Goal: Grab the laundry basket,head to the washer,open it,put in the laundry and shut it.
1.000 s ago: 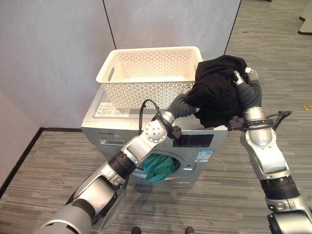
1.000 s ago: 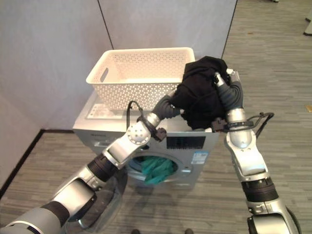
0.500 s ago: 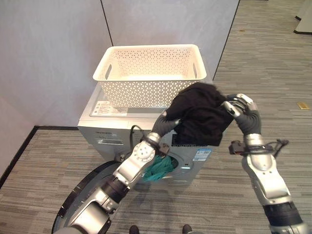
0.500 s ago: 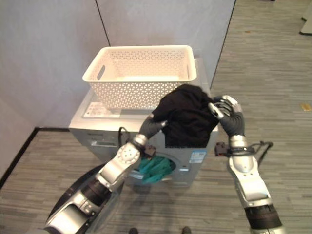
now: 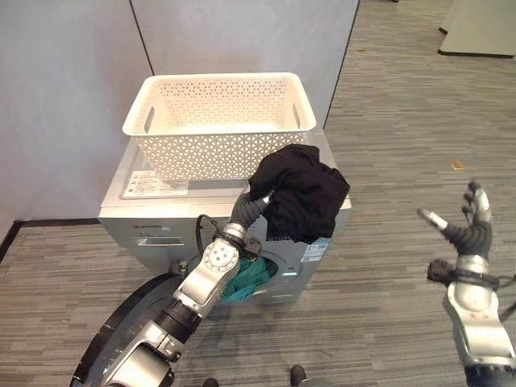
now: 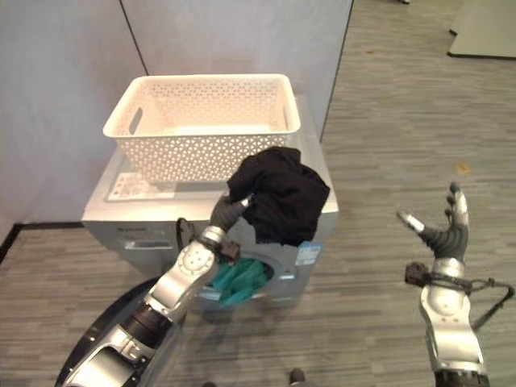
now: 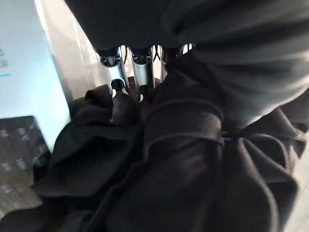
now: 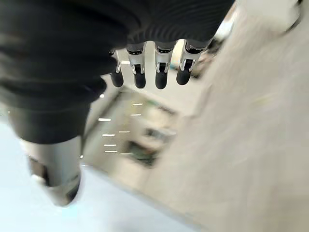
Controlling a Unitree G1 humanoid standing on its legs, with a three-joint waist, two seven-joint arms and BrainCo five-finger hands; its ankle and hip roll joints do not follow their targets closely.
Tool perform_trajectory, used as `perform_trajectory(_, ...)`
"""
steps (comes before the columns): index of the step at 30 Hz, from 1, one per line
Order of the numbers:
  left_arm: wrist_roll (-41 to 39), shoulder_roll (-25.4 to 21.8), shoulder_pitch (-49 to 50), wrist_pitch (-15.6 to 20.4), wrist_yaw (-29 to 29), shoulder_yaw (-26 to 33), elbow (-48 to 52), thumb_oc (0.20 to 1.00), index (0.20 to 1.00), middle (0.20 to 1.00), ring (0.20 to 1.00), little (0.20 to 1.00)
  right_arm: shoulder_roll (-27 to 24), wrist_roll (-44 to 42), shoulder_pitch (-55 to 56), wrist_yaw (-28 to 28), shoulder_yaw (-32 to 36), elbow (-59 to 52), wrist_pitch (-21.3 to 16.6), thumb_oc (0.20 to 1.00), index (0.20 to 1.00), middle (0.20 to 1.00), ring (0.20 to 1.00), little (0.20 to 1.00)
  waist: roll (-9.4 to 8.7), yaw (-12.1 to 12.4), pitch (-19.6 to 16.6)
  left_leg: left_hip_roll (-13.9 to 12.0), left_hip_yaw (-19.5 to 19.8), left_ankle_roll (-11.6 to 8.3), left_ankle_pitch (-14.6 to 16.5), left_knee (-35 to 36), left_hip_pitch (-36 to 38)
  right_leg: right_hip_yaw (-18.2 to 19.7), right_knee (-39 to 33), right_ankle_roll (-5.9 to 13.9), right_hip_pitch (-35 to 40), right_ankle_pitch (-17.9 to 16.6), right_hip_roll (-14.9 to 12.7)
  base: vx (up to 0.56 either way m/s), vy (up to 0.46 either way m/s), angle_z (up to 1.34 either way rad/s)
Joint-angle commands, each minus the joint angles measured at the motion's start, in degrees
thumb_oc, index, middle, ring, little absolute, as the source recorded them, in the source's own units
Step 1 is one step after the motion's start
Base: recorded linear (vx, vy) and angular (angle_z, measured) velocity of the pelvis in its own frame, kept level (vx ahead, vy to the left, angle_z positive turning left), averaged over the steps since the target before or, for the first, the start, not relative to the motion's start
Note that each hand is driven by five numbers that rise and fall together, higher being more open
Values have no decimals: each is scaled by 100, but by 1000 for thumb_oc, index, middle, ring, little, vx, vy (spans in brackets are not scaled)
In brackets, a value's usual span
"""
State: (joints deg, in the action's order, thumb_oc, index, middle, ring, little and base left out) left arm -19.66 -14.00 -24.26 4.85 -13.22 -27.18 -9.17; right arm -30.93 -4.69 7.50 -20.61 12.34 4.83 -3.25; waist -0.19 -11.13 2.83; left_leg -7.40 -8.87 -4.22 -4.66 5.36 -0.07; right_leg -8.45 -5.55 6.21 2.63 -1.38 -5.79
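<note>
A black garment (image 5: 300,193) hangs over the front right corner of the grey washer (image 5: 149,219), above its open drum. My left hand (image 6: 228,210) reaches up under the garment. In the left wrist view its fingers (image 7: 116,67) are curled into the black cloth. A teal cloth (image 5: 242,280) lies bunched in the drum opening below. The white perforated laundry basket (image 5: 214,81) stands on the washer's top. My right hand (image 5: 469,226) is off to the right over the floor, well apart from the washer, with fingers (image 8: 161,72) spread straight and nothing in them.
The washer's round door (image 5: 109,347) is swung open low at the left front. Grey partition walls (image 5: 64,72) stand behind and left of the washer. Striped carpet floor (image 5: 387,161) stretches out to the right.
My right hand has let go of the black garment and swung out to the right with its fingers spread. The left hand has brought the garment down to the washer's front corner. The camera has shifted.
</note>
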Motion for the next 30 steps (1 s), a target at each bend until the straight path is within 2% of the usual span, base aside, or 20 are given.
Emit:
perform_trajectory(1, -45, -95, -125, 721, 44, 528, 298, 200, 200, 200, 200, 200, -23, 562, 372, -229, 481, 595, 54, 1000, 1000, 1000, 1000, 1000, -60, 20, -176, -200, 91, -108, 668, -36, 365, -160, 55, 38, 158, 629, 83, 0, 0, 0)
perform_trajectory(3, -138, -195, 171, 717, 158, 646, 569, 200, 200, 200, 200, 200, 118, 580, 537, -179, 446, 824, 65, 1000, 1000, 1000, 1000, 1000, -79, 28, -178, -195, 104, -103, 659, -36, 343, -178, 55, 38, 153, 632, 75, 0, 0, 0)
perform_trajectory(5, -342, -350, 771, 704, 445, 911, 1029, 200, 200, 200, 200, 200, 458, 517, 681, -27, 297, 1841, 157, 1000, 1000, 1000, 1000, 1000, -105, 103, -118, -178, 143, -89, 632, -36, 282, -218, 55, 39, 138, 622, 63, 0, 0, 0)
perform_trajectory(6, -348, -365, 792, 693, 451, 923, 1052, 200, 200, 200, 200, 200, 455, 512, 665, -32, 276, 1873, 138, 1000, 1000, 1000, 1000, 1000, -111, 94, -124, -177, 142, -89, 631, -36, 281, -217, 55, 39, 137, 622, 62, 0, 0, 0)
perform_trajectory(8, -454, -483, 1159, 709, 606, 1075, 1320, 200, 200, 200, 200, 200, 734, 332, 569, 74, 82, 2809, 178, 1000, 1000, 1000, 1000, 1000, -134, 206, -31, -149, 185, -73, 602, -36, 221, -242, 55, 40, 111, 611, 52, -17, -4, 0)
perform_trajectory(10, -489, -547, 1300, 698, 670, 1127, 1406, 200, 200, 200, 200, 200, 811, 306, 506, 154, -52, 3043, 183, 1000, 1000, 1000, 1000, 1000, -153, 262, 1, -129, 211, -64, 589, -36, 192, -258, 55, 43, 101, 604, 39, -14, 12, 2)
perform_trajectory(12, -635, -563, 1507, 681, 835, 1090, 1419, 200, 200, 200, 200, 200, 979, 185, 327, 350, -354, 3897, 194, 1000, 1000, 1000, 1000, 1000, -193, 434, 133, -47, 309, -14, 540, -79, 73, -335, 55, 48, 97, 599, -36, -38, 43, 5)
perform_trajectory(13, -636, -564, 1506, 681, 835, 1092, 1419, 200, 200, 200, 200, 200, 979, 184, 322, 350, -357, 3902, 190, 1000, 1000, 1000, 1000, 1000, -195, 429, 134, -46, 313, -14, 540, -80, 72, -338, 55, 49, 97, 599, -38, -125, 35, 23)
perform_trajectory(14, -715, -558, 1432, 675, 867, 976, 1301, 200, 200, 200, 200, 200, 1036, 11, 110, 387, -477, 4219, 163, 1000, 1000, 1000, 1000, 1000, -285, 528, 309, 34, 345, 32, 770, -759, -332, -458, 55, 38, 74, 535, -179, -233, 66, 26)
perform_trajectory(15, -815, -523, 1329, 705, 948, 818, 1238, 200, 200, 200, 200, 200, 1139, -280, 6, 476, -575, 4548, 148, 1000, 1000, 1000, 1000, 1000, -347, 565, 439, 134, 157, 106, 1221, -1525, -569, -631, 95, 5, 2, 499, -346, -241, 70, 78)
perform_trajectory(16, -816, -526, 1318, 708, 949, 818, 1232, 200, 200, 200, 200, 200, 1140, -284, -8, 477, -575, 4561, 139, 1000, 1000, 1000, 1000, 1000, -350, 555, 428, 140, 168, 114, 1227, -1569, -621, -640, 93, 9, -23, 488, -354, -143, 169, 137)
perform_trajectory(17, -845, -515, 1335, 690, 1006, 661, 1138, 200, 200, 200, 200, 200, 1296, -723, -41, 604, -644, 4628, 67, 1000, 1000, 1000, 1000, 1000, -291, 583, 431, 294, 75, 171, 1528, -2095, -617, -829, 213, -71, -100, 558, -410, 78, 257, 139)
perform_trajectory(18, -795, -467, 1404, 613, 1101, 538, 1049, 200, 200, 200, 200, 200, 1491, -931, 41, 778, -617, 4745, 84, 1000, 1000, 1000, 1000, 1000, -173, 509, 360, 457, 55, 320, 1677, -1648, -377, -999, 321, -40, -53, 566, -463, 125, 325, 89)
perform_trajectory(21, -776, -574, 1456, 576, 1104, 566, 1031, 200, 200, 200, 200, 200, 1548, -914, -107, 824, -773, 4840, 138, 1000, 1000, 1000, 1000, 1000, -119, 517, 332, 607, 90, 435, 1693, -1487, -331, -1020, 700, 12, -115, 631, -531, 88, 185, 52)
perform_trajectory(22, -766, -662, 1495, 543, 1131, 580, 1056, 200, 200, 200, 200, 200, 1584, -876, -179, 863, -885, 4781, 172, 1000, 1000, 1000, 1000, 1000, -110, 563, 379, 633, 52, 504, 1726, -1468, -305, -1016, 1115, 34, -287, 708, -608, -15, 150, 15)
perform_trajectory(24, -751, -761, 1532, 553, 1080, 616, 1066, 200, 200, 200, 200, 200, 1570, -731, -310, 895, -1137, 4733, 253, 1000, 1000, 1000, 1000, 1000, -63, 606, 502, 674, 6, 675, 1794, -1470, -307, -823, 2044, 154, -839, 674, -778, -52, 216, -10)
perform_trajectory(25, -677, -778, 1508, 610, 1025, 629, 1019, 200, 200, 200, 200, 200, 1593, -621, -434, 953, -1313, 4876, 312, 1000, 1000, 1000, 1000, 1000, 7, 589, 628, 723, 95, 768, 1836, -1495, -283, -422, 2552, 305, -1210, 577, -848, -52, 140, -20)
perform_trajectory(26, -676, -777, 1505, 611, 1025, 630, 1018, 200, 200, 200, 200, 200, 1593, -621, -440, 953, -1314, 4880, 310, 1000, 1000, 1000, 1000, 1000, 2, 596, 627, 727, 86, 770, 1840, -1500, -288, -409, 2569, 307, -1227, 584, -854, -50, 45, -21)
perform_trajectory(27, -590, -745, 1500, 680, 986, 634, 955, 200, 200, 200, 200, 200, 1613, -617, -563, 987, -1375, 5004, 352, 1000, 1000, 1000, 1000, 1000, 51, 627, 725, 737, 220, 756, 1869, -1649, -349, -105, 2463, 285, -1317, 549, -1010, -36, -77, 6)
perform_trajectory(30, -507, -704, 1615, 702, 1038, 606, 838, 200, 200, 200, 200, 200, 1689, -790, -727, 1010, -1276, 5391, 372, 1000, 1000, 1000, 1000, 1000, 27, 728, 787, 704, 417, 610, 1868, -1805, -503, 69, 1772, 321, -1226, 214, -1468, -54, -199, 31)
